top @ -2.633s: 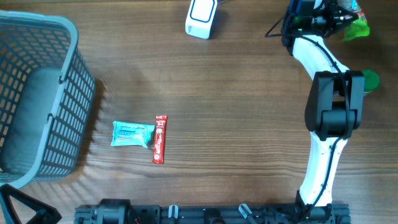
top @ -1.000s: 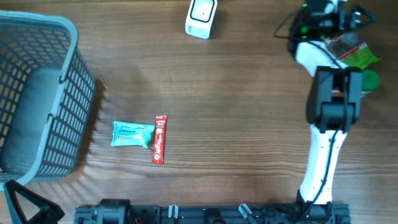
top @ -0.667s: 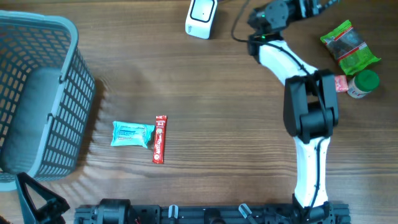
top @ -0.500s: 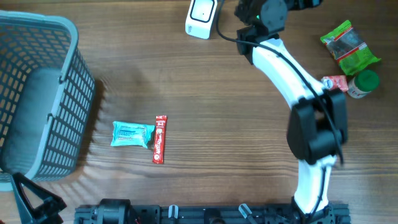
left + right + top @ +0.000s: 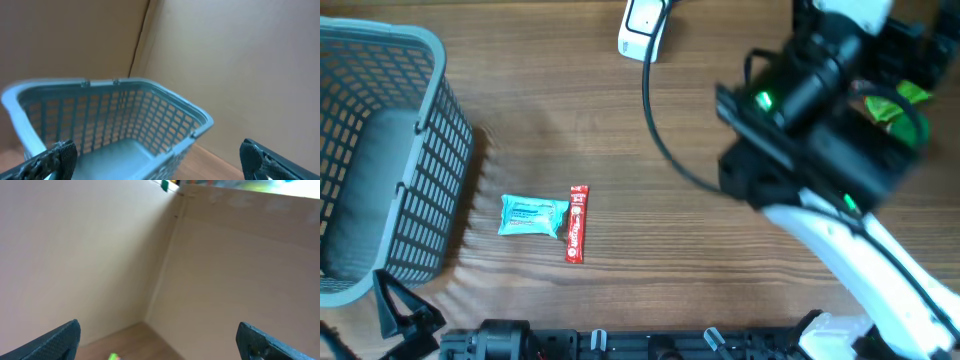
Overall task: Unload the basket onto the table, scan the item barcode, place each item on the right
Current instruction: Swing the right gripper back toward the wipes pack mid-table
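The teal packet (image 5: 533,215) is judged light, soft and slippery. Grip its crimped 9 o'clock end, clear of the red stick (image 5: 578,223). The left gripper (image 5: 157,161) and right gripper (image 5: 160,342) stand apart, empty.

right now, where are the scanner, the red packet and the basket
scanner (image 5: 641,32), overhead view, on its white body
red packet (image 5: 577,224), overhead view, on the middle of the wrapper
basket (image 5: 442,188), overhead view, on its mesh side wall

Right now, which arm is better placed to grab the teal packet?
Left, likely: the left arm sits beside the basket, nearer the teal packet. The right arm is raised on the far side, facing the wall.
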### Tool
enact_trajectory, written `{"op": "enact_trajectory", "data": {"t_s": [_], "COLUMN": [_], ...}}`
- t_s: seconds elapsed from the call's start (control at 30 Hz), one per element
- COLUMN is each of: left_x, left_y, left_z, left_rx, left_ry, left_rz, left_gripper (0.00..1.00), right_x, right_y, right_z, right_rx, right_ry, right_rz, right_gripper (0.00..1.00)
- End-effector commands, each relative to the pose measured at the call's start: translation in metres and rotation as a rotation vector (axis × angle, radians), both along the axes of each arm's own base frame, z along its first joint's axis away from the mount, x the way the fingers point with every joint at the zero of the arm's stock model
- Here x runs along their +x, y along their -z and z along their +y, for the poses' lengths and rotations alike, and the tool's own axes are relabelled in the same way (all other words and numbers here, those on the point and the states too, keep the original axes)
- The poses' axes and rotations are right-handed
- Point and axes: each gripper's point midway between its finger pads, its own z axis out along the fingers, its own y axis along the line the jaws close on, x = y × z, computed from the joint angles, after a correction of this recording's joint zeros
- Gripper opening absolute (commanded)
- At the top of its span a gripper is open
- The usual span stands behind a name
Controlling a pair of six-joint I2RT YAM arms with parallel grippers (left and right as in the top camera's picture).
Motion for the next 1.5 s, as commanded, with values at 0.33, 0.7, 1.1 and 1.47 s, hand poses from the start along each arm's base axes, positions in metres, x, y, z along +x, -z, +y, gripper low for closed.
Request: {"op": "enact_trajectory", "data": {"t_s": [0.33,0.7,1.1,1.47], "left_x": [0.076,0.077,0.077,0.076], "left_y": [0.056,0.078,0.079,0.083], "left_z": [-0.062,-0.059,-0.058,-0.058], "left_rx": [-0.106,-0.149,-0.148,-0.150], "left_ry": [0.372,0.346,0.342,0.341], "left_rz": [0.075,0.144,0.149,0.166], "left_gripper": [1.00,1.00,1.00,1.00], "right_x": [-0.084,-0.096,-0.030,0.052], "right_y": [0.008,0.135,0.203,0.144], "right_z": [0.106,0.189,0.140,0.048], "right_rx": [0.332,0.391,0.122,-0.344], "right_ry": [-0.551,-0.681,-0.415,-0.096], "right_rz": [-0.174,-0.175,-0.063,0.103], "right_gripper": [1.00,1.00,1.00,1.00]}}
